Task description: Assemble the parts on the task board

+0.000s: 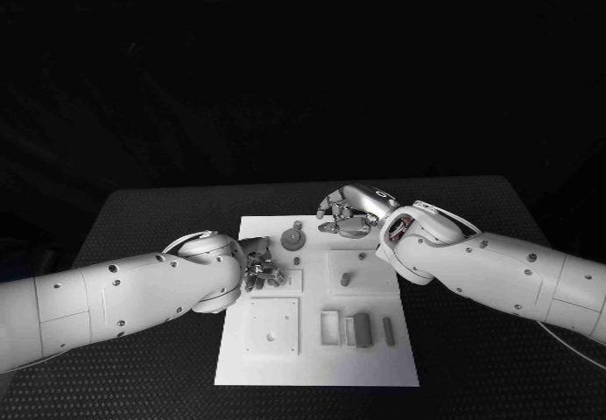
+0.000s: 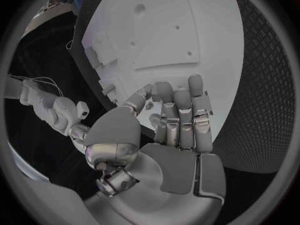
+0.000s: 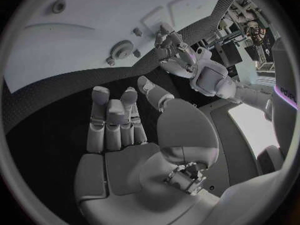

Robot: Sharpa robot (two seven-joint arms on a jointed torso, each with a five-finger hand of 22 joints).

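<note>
With both the left hand [image 1: 257, 265] and the right hand [image 1: 350, 213] empty-fingered and spread over the task board [image 1: 316, 367], the gear [image 1: 293, 238] stood near its far edge, so a centred, gentle pinch seemed wisest.

The bench [image 1: 151, 219] is black, with a fine woven or dotted texture on its top, and its far edge runs straight across the head view. Behind it the room is almost fully dark; no wall and no floor can be made out there. In the right wrist view, beyond the bench, there is a brighter part of the room with dark equipment [image 3: 232, 52] on stands or shelves, too small to tell what it is, and a pale, brightly lit surface [image 3: 250, 127] at one side.
</note>
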